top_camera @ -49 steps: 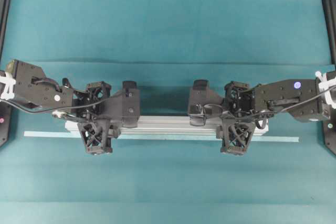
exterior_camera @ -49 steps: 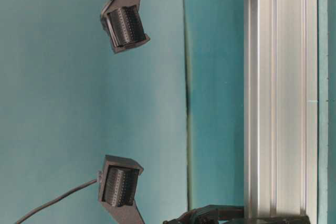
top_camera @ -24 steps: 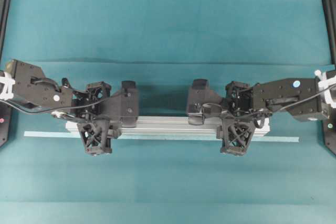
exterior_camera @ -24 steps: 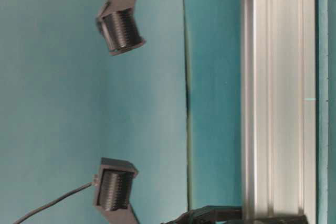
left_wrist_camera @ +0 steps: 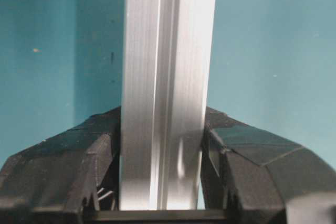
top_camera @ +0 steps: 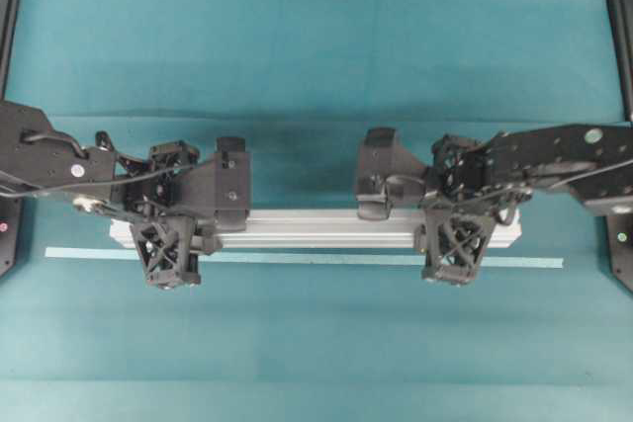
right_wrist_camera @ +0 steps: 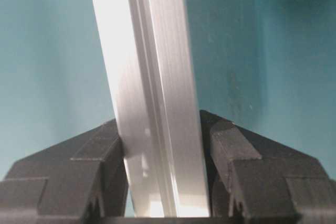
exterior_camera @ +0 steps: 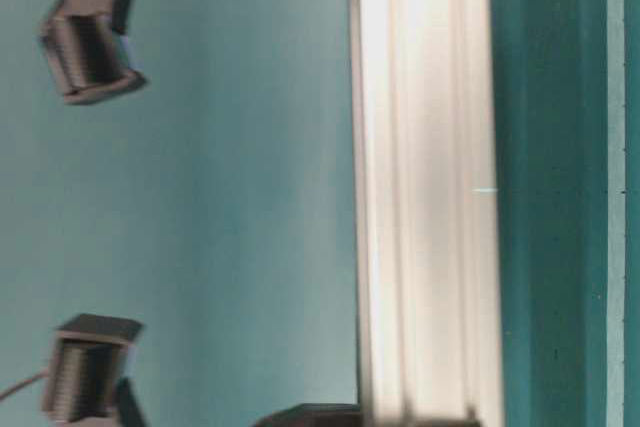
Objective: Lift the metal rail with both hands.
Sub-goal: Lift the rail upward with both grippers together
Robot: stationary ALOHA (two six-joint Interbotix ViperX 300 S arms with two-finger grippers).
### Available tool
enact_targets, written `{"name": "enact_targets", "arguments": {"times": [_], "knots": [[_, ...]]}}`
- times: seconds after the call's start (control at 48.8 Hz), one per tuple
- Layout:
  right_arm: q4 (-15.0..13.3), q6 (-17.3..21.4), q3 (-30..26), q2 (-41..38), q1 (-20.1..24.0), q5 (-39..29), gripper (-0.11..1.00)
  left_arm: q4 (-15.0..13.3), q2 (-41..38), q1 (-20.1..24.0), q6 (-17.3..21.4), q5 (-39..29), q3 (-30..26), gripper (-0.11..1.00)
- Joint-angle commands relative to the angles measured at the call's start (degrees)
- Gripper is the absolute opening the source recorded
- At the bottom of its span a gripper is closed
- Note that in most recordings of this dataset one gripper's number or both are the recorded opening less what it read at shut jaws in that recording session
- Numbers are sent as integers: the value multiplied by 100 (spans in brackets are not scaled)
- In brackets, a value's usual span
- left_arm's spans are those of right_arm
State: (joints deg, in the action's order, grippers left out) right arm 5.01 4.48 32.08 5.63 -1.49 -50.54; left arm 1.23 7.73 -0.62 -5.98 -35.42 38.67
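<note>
A long silver metal rail [top_camera: 316, 229] lies level, its long axis running left to right above a teal table [top_camera: 316, 66]. The left gripper [top_camera: 170, 219] and right gripper [top_camera: 457, 214] each clamp one end between partly closed fingers. A pale-blue tape strip [top_camera: 297, 259] lies parallel, just nearer.

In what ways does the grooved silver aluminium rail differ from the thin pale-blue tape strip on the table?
The grooved silver aluminium rail is thick and metallic; the thin pale-blue tape strip is flat. The rail is clamped near both ends by the left gripper and right gripper; the strip is not gripped. The strip reaches further left and right than the rail. Both are long, straight and roughly parallel.
</note>
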Motion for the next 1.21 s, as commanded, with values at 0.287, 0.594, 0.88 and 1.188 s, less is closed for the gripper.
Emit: {"name": "enact_targets", "arguments": {"times": [0.287, 0.594, 0.88, 1.188], "knots": [[35, 202, -580, 492, -114, -800, 39, 9, 571, 123, 53, -932, -703, 36], [35, 202, -1274, 501, -123, -1591, 39, 0, 940, 316, 79, -1573, -1081, 36], [35, 211, -2039, 501, -158, -2443, 39, 9, 1072, 316, 88, -2250, -1705, 36], [35, 308, -2856, 501, -167, -3375, 39, 0, 1099, 325, 97, -2918, -2417, 36]]}}
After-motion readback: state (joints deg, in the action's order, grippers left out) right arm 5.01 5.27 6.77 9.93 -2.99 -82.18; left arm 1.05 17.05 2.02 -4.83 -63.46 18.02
